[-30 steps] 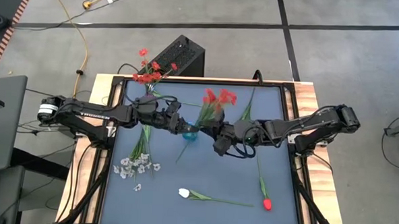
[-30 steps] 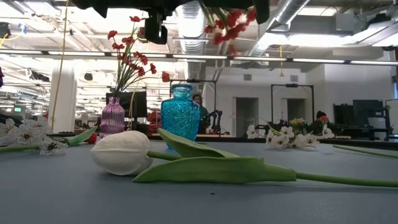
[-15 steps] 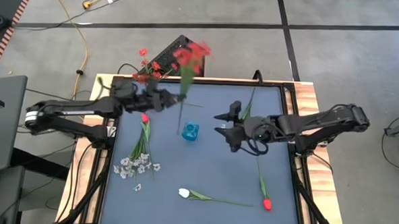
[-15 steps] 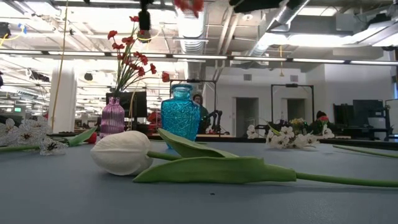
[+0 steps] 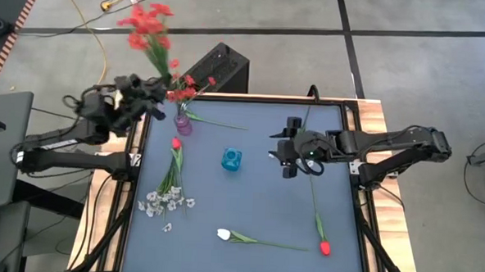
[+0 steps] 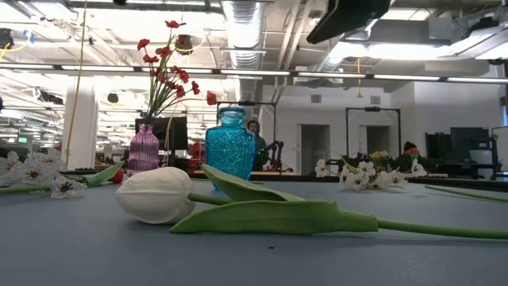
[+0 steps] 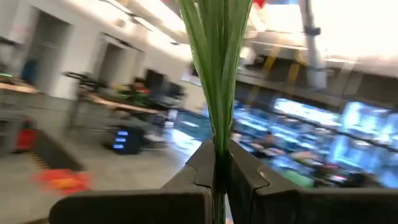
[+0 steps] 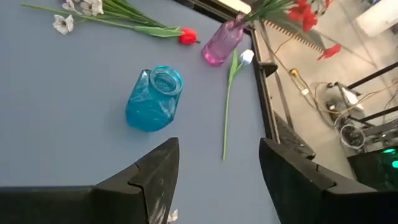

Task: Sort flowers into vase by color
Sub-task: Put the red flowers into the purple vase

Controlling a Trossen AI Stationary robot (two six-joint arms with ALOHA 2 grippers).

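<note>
white tulip (image 6: 155, 195) nearest, lying on the table (image 5: 257, 186) front | blue vase (image 5: 232, 159) mid-table, empty | right gripper (image 5: 291, 159) fingers apart, beside it | pink vase (image 5: 182, 123) far-left, red sprays inside | left gripper (image 5: 138, 94) clamped on red spray (image 5: 149, 29) stems, raised past the table's far-left corner

We are looking at a blue-grey table (image 5: 248, 185) with wooden side rails. Standing on it are a pink vase (image 5: 182, 123) holding red sprays and a blue glass vase (image 5: 232, 159). Lying on it are a red tulip (image 5: 175, 144), white blossom sprays (image 5: 166, 204), a white tulip (image 5: 224, 234) and another red tulip (image 5: 324, 247).
</note>
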